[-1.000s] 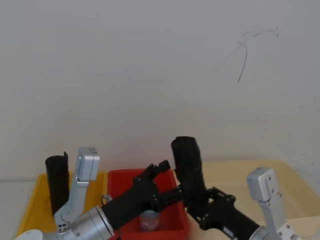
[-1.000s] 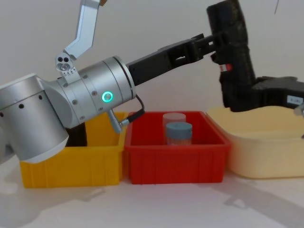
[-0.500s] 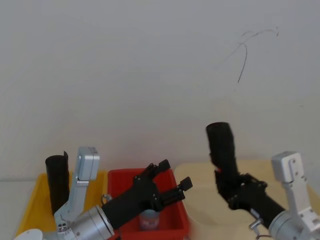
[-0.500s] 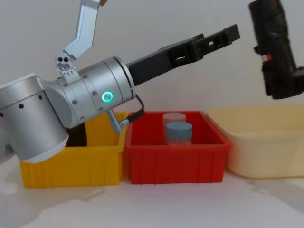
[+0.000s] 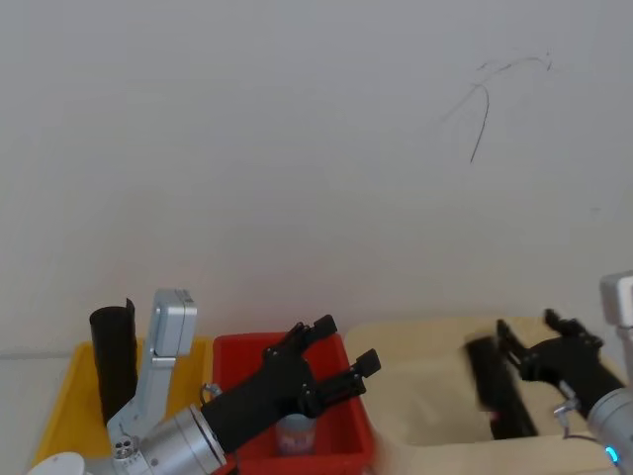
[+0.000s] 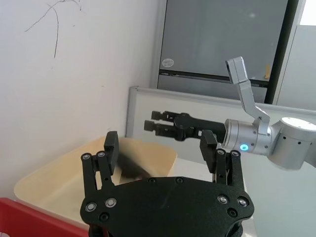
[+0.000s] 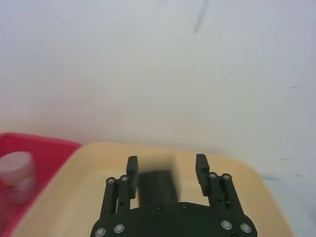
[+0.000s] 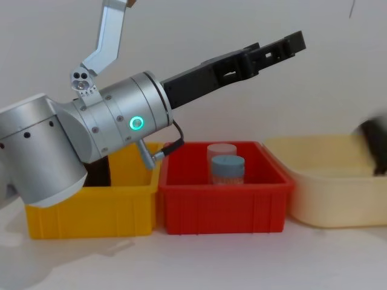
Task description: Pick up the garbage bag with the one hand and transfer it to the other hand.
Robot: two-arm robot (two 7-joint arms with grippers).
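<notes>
Black smear in the head view: the bag [image 5: 497, 388] shows blurred inside the cream tub [image 5: 415, 336], just under the right gripper [image 5: 526, 329], whose fingers are spread above the tub's right half. Whether they touch the bag, I cannot tell. The left gripper [image 5: 346, 343] hovers left of the tub, fingers parted, holding nothing. On to the left wrist view: the left gripper [image 6: 159, 143] gapes wide, facing the tub [image 6: 59, 182], with the bag [image 6: 131, 165] a dark blur inside. Right wrist view: the right gripper [image 7: 166, 163] is splayed over the tub [image 7: 74, 197], the bag [image 7: 156, 183] fuzzy between its fingers. Chest view: the left gripper [image 8: 295, 43] hangs high, up and left of the tub [image 8: 326, 205], and the bag [image 8: 376, 144] is a blur at the tub's right end.
</notes>
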